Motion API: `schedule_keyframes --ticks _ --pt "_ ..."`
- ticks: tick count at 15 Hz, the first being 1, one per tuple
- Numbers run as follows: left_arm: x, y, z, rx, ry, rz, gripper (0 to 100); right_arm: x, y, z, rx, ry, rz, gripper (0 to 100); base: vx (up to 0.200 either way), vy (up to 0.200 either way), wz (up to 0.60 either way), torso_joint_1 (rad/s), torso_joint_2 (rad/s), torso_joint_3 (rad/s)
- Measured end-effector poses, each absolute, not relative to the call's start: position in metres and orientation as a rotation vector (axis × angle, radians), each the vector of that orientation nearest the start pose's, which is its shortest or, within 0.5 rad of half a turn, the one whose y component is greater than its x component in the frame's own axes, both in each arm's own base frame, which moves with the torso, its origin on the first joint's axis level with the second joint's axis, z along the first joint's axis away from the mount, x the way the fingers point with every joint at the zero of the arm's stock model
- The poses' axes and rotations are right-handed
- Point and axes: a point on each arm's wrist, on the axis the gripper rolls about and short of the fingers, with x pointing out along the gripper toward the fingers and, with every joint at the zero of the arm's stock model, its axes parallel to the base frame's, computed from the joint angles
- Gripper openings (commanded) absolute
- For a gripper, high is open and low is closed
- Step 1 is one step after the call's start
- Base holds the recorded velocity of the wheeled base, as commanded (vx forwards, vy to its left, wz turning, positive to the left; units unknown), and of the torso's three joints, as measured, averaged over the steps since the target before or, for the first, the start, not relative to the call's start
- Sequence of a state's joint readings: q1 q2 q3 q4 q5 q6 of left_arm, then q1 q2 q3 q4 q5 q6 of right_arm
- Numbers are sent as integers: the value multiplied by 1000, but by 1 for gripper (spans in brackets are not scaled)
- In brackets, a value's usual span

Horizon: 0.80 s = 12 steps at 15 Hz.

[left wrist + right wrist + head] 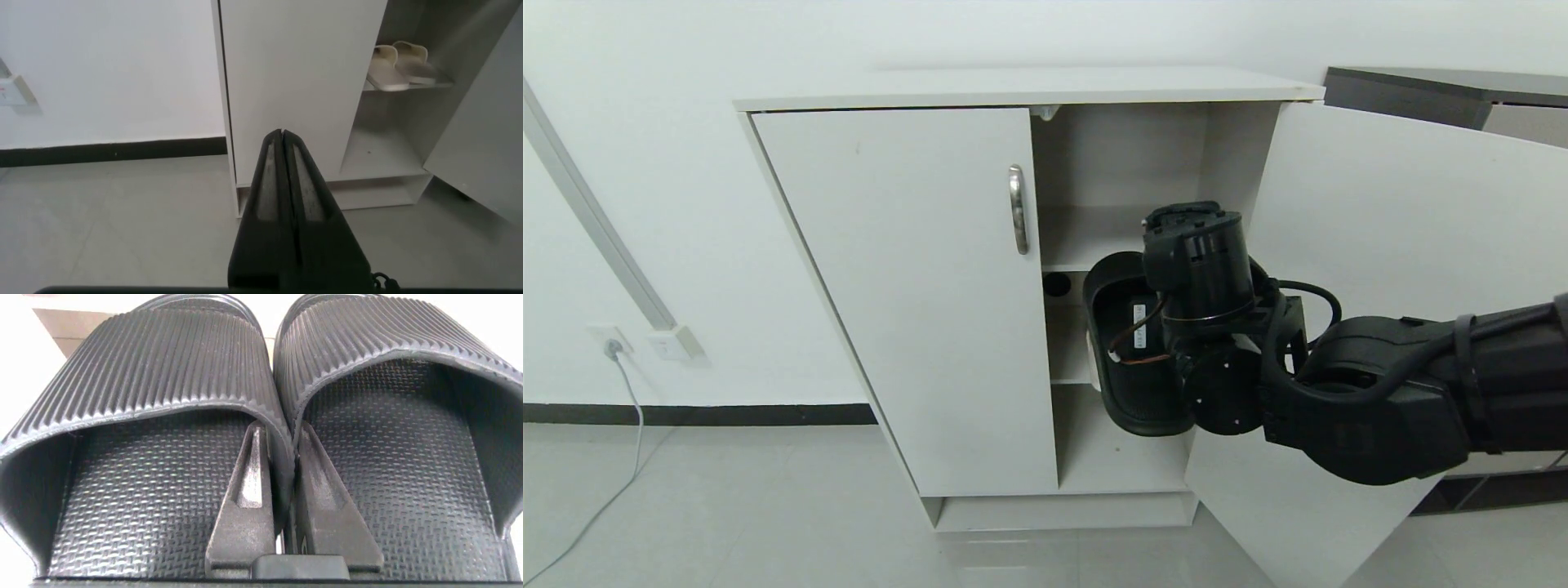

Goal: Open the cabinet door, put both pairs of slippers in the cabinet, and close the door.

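My right gripper (282,445) is shut on the black slippers (270,416), one finger inside each slipper, pinching their two inner walls together. In the head view the black slippers (1131,343) hang on edge in the open right half of the white cabinet (1029,86), in front of its middle shelves, with my right arm reaching in from the right. The right door (1380,245) stands swung open. A beige pair of slippers (400,65) rests on a shelf inside the cabinet. My left gripper (282,140) is shut on nothing, low above the floor, pointing at the cabinet's closed left door (294,73).
The left door (907,294) is shut, with a metal handle (1017,210) at its inner edge. A wall socket with a grey cable (625,384) sits at the left. A dark-topped unit (1445,94) stands behind the open door. Grey tiled floor (727,506) lies before the cabinet.
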<state>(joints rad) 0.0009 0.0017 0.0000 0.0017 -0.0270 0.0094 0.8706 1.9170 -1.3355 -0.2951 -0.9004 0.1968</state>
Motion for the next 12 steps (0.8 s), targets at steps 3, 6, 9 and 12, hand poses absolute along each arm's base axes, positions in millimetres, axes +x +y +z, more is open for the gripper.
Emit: schedule_keyframes --ticks 3,6,9,12 --pt "-23 -1 75 10 3 -26 0 264 274 221 -24 181 -67 0 0 0 0 0 0 0" --pt "-23 -1 75 10 4 -26 0 266 273 219 -29 184 -71 0 0 0 0 0 0 0" --pt "-23 -1 75 11 4 -26 0 267 274 219 -31 183 -73 0 133 0 0 0 2 2" --pt "-23 -1 75 11 5 -26 0 269 275 224 -24 171 -73 0 200 0 0 -1 4 4"
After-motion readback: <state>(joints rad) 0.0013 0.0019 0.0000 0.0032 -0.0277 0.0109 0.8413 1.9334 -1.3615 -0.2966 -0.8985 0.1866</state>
